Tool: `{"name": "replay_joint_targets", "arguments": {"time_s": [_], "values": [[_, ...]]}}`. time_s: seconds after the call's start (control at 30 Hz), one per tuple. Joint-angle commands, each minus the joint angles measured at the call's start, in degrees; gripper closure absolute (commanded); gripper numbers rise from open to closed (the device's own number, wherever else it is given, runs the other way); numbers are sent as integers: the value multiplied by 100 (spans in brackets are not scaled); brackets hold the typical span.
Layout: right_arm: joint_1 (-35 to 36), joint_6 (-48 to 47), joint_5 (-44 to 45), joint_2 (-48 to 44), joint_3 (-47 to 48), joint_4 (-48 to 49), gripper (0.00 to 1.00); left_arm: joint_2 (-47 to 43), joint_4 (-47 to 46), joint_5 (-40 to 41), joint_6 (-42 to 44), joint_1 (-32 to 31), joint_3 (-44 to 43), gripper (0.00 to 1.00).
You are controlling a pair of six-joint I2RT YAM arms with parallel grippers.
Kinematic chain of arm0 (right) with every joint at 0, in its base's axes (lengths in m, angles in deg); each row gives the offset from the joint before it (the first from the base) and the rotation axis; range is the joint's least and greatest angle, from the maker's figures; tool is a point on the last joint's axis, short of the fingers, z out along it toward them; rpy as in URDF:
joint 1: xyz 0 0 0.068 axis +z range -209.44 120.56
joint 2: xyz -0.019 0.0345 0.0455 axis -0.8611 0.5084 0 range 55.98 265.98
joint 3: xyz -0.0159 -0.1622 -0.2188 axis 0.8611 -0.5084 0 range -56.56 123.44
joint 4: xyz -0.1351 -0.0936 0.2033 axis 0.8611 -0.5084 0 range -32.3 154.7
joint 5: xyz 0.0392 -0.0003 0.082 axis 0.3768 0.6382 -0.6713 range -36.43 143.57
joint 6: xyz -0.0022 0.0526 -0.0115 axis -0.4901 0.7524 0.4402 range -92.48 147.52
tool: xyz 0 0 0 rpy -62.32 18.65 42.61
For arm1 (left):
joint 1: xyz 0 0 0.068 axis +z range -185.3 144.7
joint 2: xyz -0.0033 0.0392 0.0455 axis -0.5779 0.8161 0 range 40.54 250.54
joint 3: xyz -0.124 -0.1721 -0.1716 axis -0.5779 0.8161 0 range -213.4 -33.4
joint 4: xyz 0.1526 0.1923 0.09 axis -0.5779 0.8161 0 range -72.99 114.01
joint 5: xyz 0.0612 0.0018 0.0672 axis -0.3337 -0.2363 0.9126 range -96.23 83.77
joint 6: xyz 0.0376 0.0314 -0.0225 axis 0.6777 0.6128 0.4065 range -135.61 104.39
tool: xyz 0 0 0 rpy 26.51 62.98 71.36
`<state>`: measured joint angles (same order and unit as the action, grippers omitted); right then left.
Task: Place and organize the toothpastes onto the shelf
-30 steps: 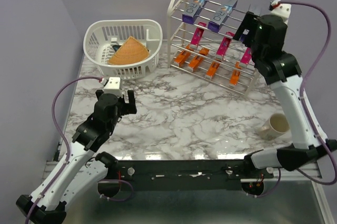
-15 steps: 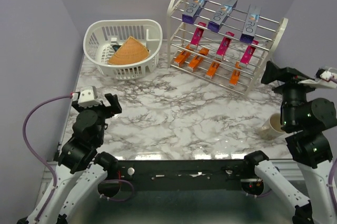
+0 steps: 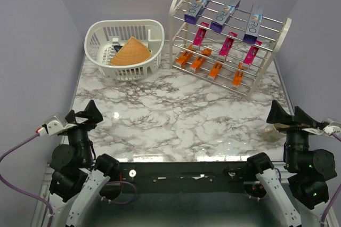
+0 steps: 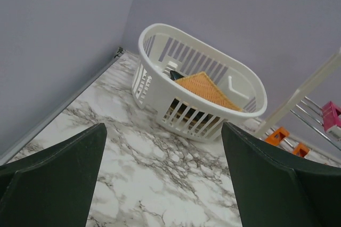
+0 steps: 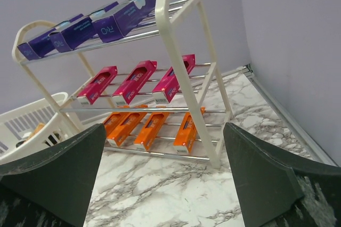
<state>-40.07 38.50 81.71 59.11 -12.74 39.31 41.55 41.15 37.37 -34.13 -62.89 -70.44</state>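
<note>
Toothpastes [image 5: 134, 82] sit sorted by colour on the shelf [image 5: 183, 51]; left fingers [image 4: 53, 179] and right fingers [image 5: 53, 173] gape wide, empty; job looks done.

place: robot lab cell | cues: plain lilac walls [image 3: 32, 35], marble-print table [image 3: 176, 118]

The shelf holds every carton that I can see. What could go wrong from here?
1. The mug stands well below the open right gripper; a downward move of that arm could knock it over.
2. The silver cartons lie on thin rods on the top tier of the shelf, their purple ends at the front edge; a bump to the frame might tip one off.
</note>
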Motion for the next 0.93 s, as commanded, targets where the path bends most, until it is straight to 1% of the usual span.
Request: {"name": "replay_joint_targets", "arguments": {"time_s": [0.0,0.2,0.3,0.37,0.53,0.8,0.83,0.9], "values": [[-22,-219,-98,-786,-329,-292,0,-567,-287,334,42,149,161,1],[-22,-377,-168,-1490,-865,199,0,-576,-410,501,51,289,232,1],[-22,-421,-107,-1772,-909,236,0,-524,-445,475,42,395,258,1],[-22,-430,-2,-1799,-918,227,0,-506,-489,379,33,500,267,1],[-22,-457,-168,-1799,-962,306,0,-488,-560,185,-28,773,311,1],[-22,-483,-186,-1790,-971,324,0,-418,-638,-70,-195,1177,311,1],[-22,-483,-195,-1808,-980,324,0,-427,-639,-149,-256,1317,302,1],[-22,-466,-169,-1808,-962,306,0,-453,-630,-193,-292,1353,302,1]]}}
